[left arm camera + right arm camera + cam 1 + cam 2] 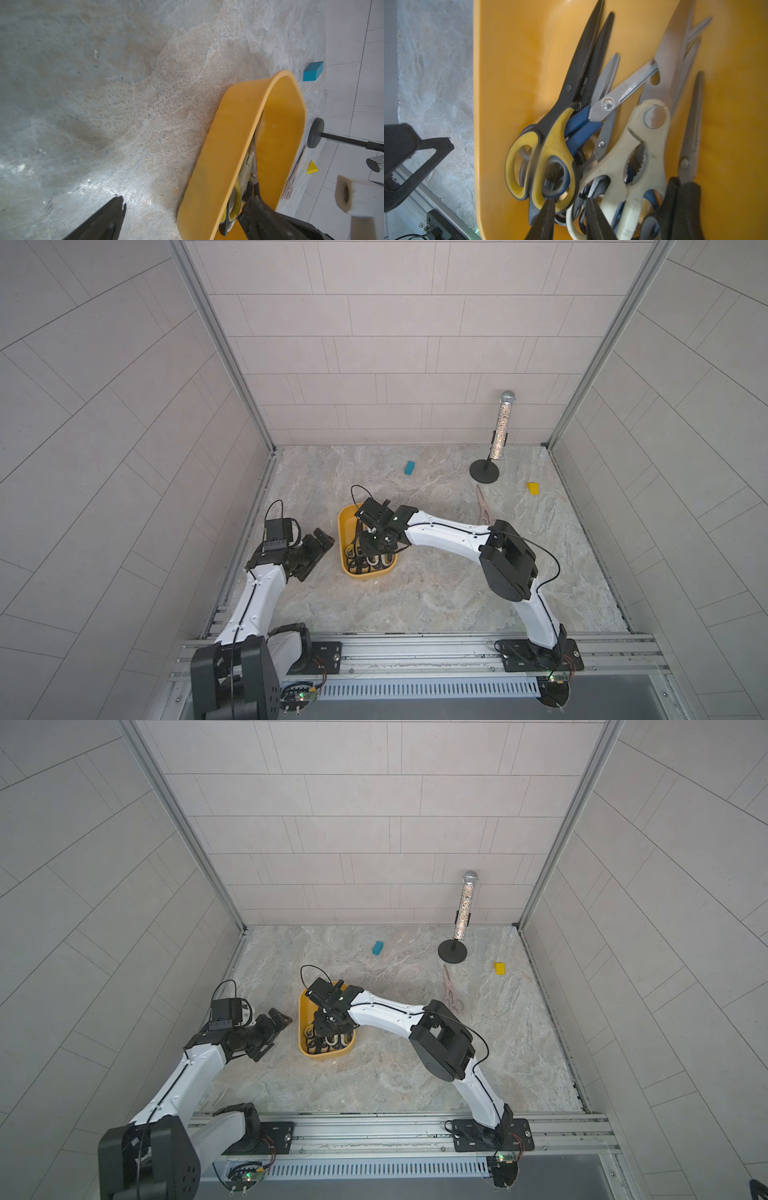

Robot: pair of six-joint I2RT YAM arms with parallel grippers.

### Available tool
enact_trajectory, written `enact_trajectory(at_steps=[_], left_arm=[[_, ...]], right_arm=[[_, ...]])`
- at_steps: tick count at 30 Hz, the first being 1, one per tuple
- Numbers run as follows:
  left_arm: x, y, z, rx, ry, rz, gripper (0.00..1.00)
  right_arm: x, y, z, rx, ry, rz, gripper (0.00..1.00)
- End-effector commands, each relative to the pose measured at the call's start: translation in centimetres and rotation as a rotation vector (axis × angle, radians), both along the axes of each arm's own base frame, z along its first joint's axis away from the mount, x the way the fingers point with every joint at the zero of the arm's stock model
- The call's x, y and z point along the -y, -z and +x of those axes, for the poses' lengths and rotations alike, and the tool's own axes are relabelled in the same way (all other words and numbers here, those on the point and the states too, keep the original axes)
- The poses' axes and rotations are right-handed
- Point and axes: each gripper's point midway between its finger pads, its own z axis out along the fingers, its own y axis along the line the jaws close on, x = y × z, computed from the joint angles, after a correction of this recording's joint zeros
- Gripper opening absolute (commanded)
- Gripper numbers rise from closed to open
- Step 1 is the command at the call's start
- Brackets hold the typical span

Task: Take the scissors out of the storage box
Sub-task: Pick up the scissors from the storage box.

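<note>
The left gripper point(318, 558) stands just beside the storage box point(345, 526), jaws wide open and empty. The right gripper point(569, 201) is down inside the box, jaws narrowed astride the handle loops of the heaped scissors point(556, 145); whether it has a hold cannot be told. Farther off, one pale pink pair point(449, 986) lies on the counter point(415, 593). Judged barely begun: most pairs remain inside.

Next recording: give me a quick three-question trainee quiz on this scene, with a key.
1. True or false: all the scissors are in the box.
2. Which gripper reaches into the box? A. left B. right
3. Fill in: the left gripper has its jaws ___.

Key
1. False: a pink pair lies on the table.
2. B, the right gripper.
3. open
</note>
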Motion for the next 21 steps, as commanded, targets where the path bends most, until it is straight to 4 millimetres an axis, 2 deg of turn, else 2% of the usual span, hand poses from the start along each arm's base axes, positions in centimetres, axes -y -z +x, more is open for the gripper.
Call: enact_trajectory(at_steps=[1, 12, 21], left_arm=[[-0.2, -0.1, 0.0, 0.009, -0.004, 0.007, 1.00], [-0.6, -0.3, 0.3, 0.018, -0.017, -0.005, 1.00], [-1.2, -0.2, 0.4, 0.016, -0.042, -0.029, 1.00]], right_arm=[[0.3, 1.1, -0.1, -0.009, 0.011, -0.056, 0.29], [0.0, 2.4, 0.2, -0.030, 0.016, -0.082, 0.23], [0.1, 1.2, 0.4, -0.015, 0.011, -0.075, 0.02]])
